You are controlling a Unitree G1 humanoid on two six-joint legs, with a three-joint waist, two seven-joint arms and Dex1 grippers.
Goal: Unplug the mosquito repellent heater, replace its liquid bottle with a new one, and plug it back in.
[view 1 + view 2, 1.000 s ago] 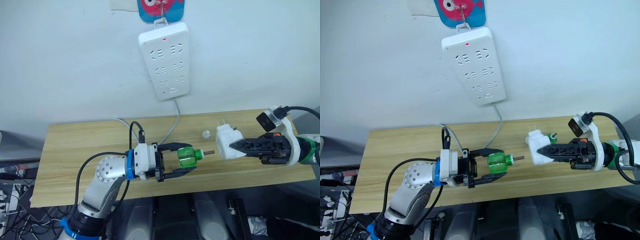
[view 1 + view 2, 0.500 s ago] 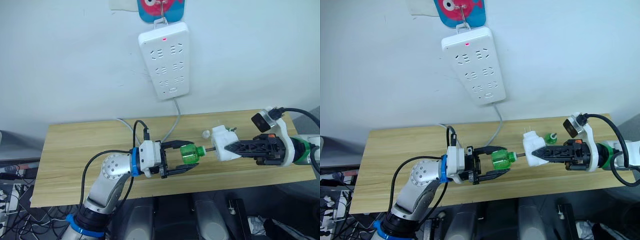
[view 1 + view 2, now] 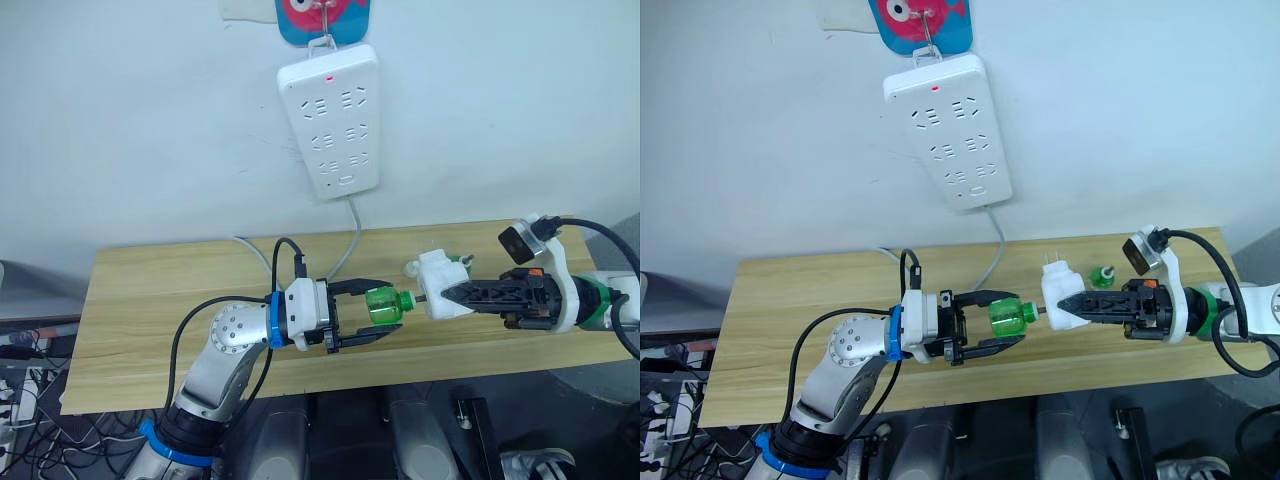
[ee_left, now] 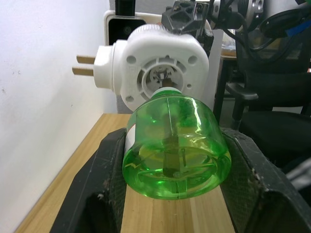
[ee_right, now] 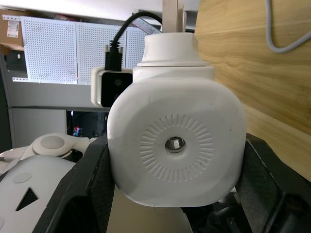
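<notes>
The left gripper (image 3: 362, 313) is clamped on the green liquid bottle (image 3: 381, 305), one black finger on each side of its body. The bottle lies on its side above the wooden table (image 3: 150, 300), neck pointing toward the robot's right, and pale green liquid shows inside it. The right gripper (image 3: 452, 294) is clamped on the mosquito repellent heater (image 3: 437, 284), held over the table's right half with its two metal prongs pointing up toward the wall. The heater's open underside faces the bottle, and the tip of the bottle's wick sits at that round socket. Another small green bottle (image 3: 1102, 275) stands on the table behind the heater. A white power strip (image 3: 331, 118) hangs on the wall above.
</notes>
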